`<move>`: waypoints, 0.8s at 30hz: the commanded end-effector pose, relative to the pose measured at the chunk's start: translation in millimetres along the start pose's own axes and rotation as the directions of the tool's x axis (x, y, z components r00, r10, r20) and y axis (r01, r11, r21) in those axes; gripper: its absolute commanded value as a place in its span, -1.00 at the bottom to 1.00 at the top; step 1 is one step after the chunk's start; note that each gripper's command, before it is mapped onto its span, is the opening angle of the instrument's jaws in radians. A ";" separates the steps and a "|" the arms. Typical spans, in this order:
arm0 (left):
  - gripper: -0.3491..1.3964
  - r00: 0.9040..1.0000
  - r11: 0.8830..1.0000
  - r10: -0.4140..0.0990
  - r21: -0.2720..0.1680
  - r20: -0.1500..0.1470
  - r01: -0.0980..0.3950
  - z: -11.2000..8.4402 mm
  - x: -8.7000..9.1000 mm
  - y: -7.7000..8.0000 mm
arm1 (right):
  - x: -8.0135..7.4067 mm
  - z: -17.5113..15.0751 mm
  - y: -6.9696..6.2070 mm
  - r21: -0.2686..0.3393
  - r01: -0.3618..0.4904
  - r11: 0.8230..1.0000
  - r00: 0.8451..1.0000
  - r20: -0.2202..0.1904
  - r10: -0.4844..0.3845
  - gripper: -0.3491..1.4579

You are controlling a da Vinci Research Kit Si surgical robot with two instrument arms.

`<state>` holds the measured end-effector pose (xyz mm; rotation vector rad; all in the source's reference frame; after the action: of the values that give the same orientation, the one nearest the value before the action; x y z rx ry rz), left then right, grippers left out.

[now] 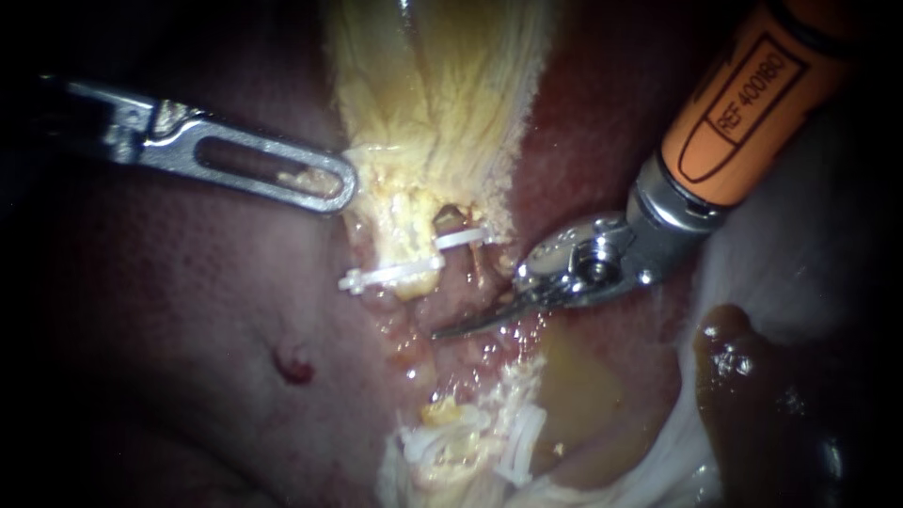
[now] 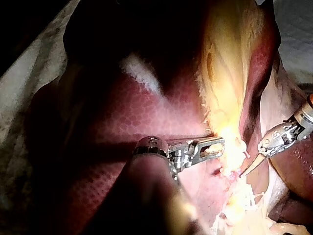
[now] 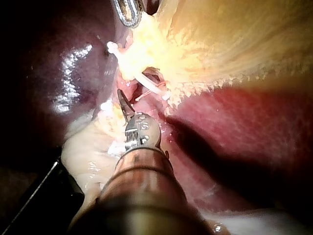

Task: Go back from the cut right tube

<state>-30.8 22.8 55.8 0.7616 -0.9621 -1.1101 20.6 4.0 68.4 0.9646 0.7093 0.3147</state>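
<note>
Right instrument [image 1: 461, 327]: blades lie together, holding nothing; the tip sits in the gap between the cut ends.
Left instrument [image 1: 324, 183]: jaws closed on the yellow tissue [image 1: 376, 113] beside the stump.
Cut tube [image 1: 411, 259]: near stump is just beside the blade tip, with a white clip [image 1: 390, 275] across it. The far end [image 1: 451, 437] is on the tip's other side, also clipped.
Look: pale yellow, ragged, wet, with raw red bed between the ends.
Handling: probably soft, slick and easily torn. No hold is needed; back the blades out along their shaft, clear of the clips.
</note>
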 end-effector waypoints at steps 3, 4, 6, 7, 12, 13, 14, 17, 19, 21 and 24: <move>-1.00 1.000 1.000 0.000 0.000 0.000 0.000 0.1 0.0 0.0 | 0.0 0.0 -0.1 0.003 0.004 1.000 1.000 0.001 -0.004 -1.00; -1.00 1.000 1.000 0.000 0.000 0.000 0.000 0.1 0.0 0.0 | -0.1 0.0 -0.1 0.007 0.006 1.000 1.000 0.003 -0.006 -1.00; -1.00 1.000 1.000 0.000 0.000 0.000 0.000 0.1 0.0 0.1 | -0.1 0.0 -0.3 0.008 0.010 1.000 1.000 -0.009 -0.010 -1.00; -1.00 1.000 1.000 0.001 0.000 0.000 -0.001 0.1 0.0 0.1 | -0.2 0.1 -0.5 0.007 0.011 1.000 1.000 -0.019 -0.011 -0.91; -1.00 1.000 1.000 0.001 0.000 0.000 -0.001 0.1 0.1 0.2 | -0.3 1.0 -0.6 -0.019 0.012 1.000 0.996 -0.090 -0.014 0.78; -1.00 1.000 1.000 0.002 0.000 0.000 -0.002 0.2 0.1 0.3 | -0.3 1.2 -0.6 -0.029 0.012 1.000 0.995 -0.098 -0.015 0.84; -1.00 1.000 1.000 0.002 0.000 0.000 -0.002 0.2 0.1 0.4 | -0.4 1.4 -0.6 -0.035 0.012 0.999 0.995 -0.101 -0.016 0.90; -1.00 1.000 1.000 0.003 0.000 0.000 -0.003 0.2 0.2 0.5 | -0.5 1.6 -0.4 -0.053 0.011 0.999 0.994 -0.110 -0.017 0.95; -1.00 1.000 1.000 0.003 0.000 0.000 -0.003 0.2 0.2 0.5 | -0.5 1.5 -0.4 -0.066 0.009 0.998 0.993 -0.117 -0.017 0.97; -1.00 1.000 1.000 0.003 0.000 0.000 -0.003 0.2 0.2 0.5 | -0.6 1.2 -0.6 -0.090 0.000 0.996 0.991 -0.132 -0.012 0.99; -1.00 1.000 1.000 0.003 0.000 0.000 -0.003 0.1 0.3 0.6 | -1.2 0.1 -1.6 -0.181 0.056 0.982 0.983 -0.161 -0.086 0.99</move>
<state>-30.6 22.7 56.4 0.7602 -0.9625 -1.1074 19.1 2.2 67.3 0.6996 0.8640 0.3888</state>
